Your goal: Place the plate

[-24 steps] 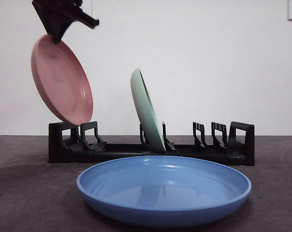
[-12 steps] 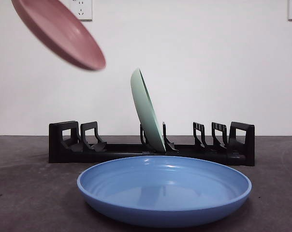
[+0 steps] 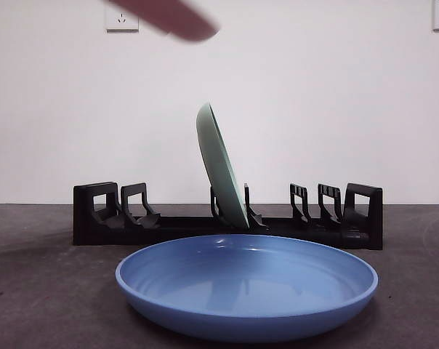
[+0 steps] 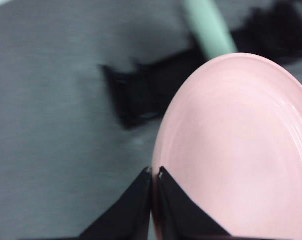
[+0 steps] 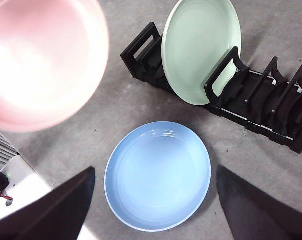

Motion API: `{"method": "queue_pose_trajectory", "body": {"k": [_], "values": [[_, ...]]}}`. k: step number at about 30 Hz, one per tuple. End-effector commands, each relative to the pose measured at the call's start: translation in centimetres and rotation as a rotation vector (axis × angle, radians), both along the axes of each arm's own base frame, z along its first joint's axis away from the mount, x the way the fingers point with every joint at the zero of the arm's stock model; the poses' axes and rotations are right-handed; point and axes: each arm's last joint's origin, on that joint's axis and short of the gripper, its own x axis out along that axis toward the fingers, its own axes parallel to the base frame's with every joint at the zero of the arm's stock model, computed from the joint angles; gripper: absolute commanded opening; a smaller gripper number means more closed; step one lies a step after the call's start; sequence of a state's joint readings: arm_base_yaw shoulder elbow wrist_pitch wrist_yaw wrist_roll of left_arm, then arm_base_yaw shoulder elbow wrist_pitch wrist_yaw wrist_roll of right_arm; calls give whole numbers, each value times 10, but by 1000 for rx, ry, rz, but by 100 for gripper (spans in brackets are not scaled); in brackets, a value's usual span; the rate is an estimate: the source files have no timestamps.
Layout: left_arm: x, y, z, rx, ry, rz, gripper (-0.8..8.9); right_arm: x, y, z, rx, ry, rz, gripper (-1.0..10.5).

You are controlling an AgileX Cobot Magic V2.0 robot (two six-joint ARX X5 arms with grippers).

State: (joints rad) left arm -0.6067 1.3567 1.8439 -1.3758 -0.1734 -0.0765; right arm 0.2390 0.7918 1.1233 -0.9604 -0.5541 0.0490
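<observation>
Pink plate (image 4: pixel 236 150) pinched by my left gripper (image 4: pixel 154 172), high above the rack (image 3: pixel 227 222); right gripper (image 5: pixel 153 200) spread, idle.

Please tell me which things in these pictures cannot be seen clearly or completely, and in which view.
- Pink plate, front view: only a blurred sliver shows; the top edge cuts off the rest, along with the left gripper that grips its rim.
- Black rack, left wrist view: blurred by motion, and partly hidden behind the pink plate.
- Green plate, left wrist view: only a blurred edge shows.
- Right gripper: only two dark jaws set wide apart; their tips are out of focus.
</observation>
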Motion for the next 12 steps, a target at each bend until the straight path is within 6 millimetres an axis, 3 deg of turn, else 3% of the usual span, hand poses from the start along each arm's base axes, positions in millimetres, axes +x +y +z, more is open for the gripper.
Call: {"method": "queue_pose_trajectory", "body": {"k": [1,12], "values": [[-7,-1,-9,-66,51,-64,4,0,0,5,7,-19,4,383],[-18,-1,-104,-261,149,-138,4,0,0,5,8,-14,3,383]]}}
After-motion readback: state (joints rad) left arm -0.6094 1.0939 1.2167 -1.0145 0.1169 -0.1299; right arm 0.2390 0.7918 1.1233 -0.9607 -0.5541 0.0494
